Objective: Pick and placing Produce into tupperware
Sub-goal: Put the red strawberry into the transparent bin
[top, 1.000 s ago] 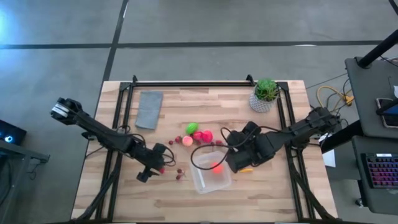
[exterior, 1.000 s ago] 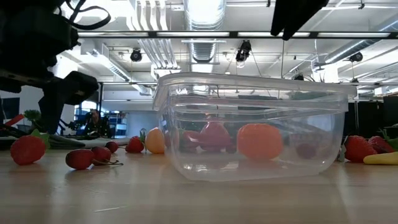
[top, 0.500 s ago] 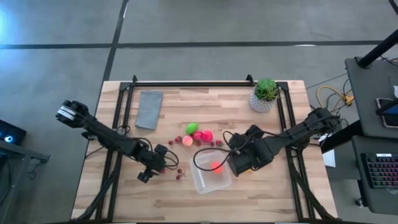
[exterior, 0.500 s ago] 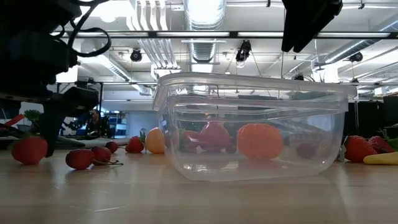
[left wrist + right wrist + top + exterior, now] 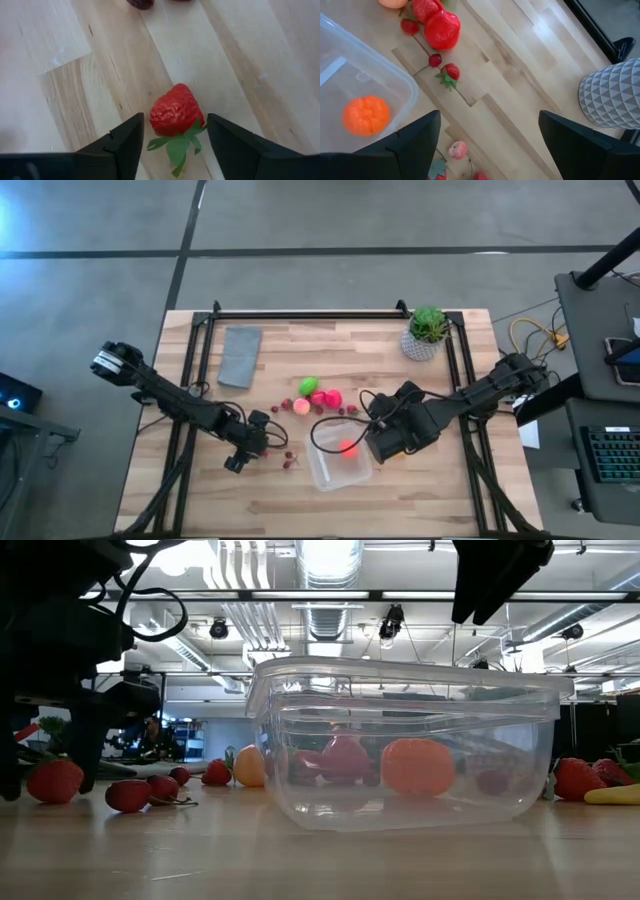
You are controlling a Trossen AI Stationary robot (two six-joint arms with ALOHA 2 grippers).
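Note:
A red strawberry (image 5: pixel 175 112) with green leaves lies on the wooden table, left of the tupperware (image 5: pixel 322 476). My left gripper (image 5: pixel 175 119) is down at the table and open, one finger on either side of the strawberry (image 5: pixel 55 780) with narrow gaps. The clear tupperware (image 5: pixel 400 740) holds an orange piece (image 5: pixel 365 115). My right gripper (image 5: pixel 489 115) hangs open and empty above the tupperware's right side. More produce lies behind it: a green piece (image 5: pixel 308 385), a red-pink one (image 5: pixel 328 398) and small berries (image 5: pixel 290 458).
A grey cloth (image 5: pixel 240 355) lies at the far left of the table, and a potted plant (image 5: pixel 426 332) stands at the far right. A small strawberry (image 5: pixel 451 71) and a pink piece (image 5: pixel 458 149) lie right of the tupperware. Black rails (image 5: pixel 300 312) edge the table.
My left gripper has come down to the table around the strawberry, and its fingers have drawn closer on either side of it. The strawberry has shifted slightly to the right. My right gripper has sunk slightly above the tupperware's right side.

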